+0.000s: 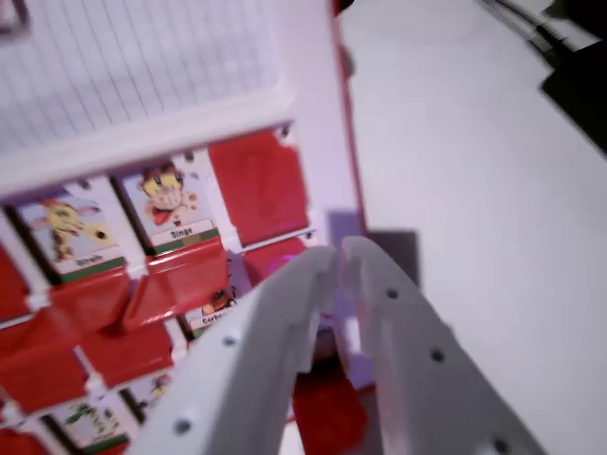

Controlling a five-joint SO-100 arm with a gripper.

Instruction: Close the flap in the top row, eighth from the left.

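A flap board with a white frame [142,142] fills the wrist view's left. In the top row, two flaps stand up showing cartoon cards, one yellow [71,232] and one labelled in green [171,204]. Right of them, at the row's end, is a plain red panel [256,185]. Lower rows show red flaps [180,275] and more cards. My white gripper [339,254] reaches in from the bottom. Its fingers are almost together with nothing between them, and their tips are just below the red end panel, near the board's right edge. The fingers hide part of the second row.
The board's right side rail [318,95] has a red edge. A bare white table [474,209] lies to the right of it. Dark cables or equipment [569,47] sit in the top right corner. A gridded sheet [123,57] lies behind the board.
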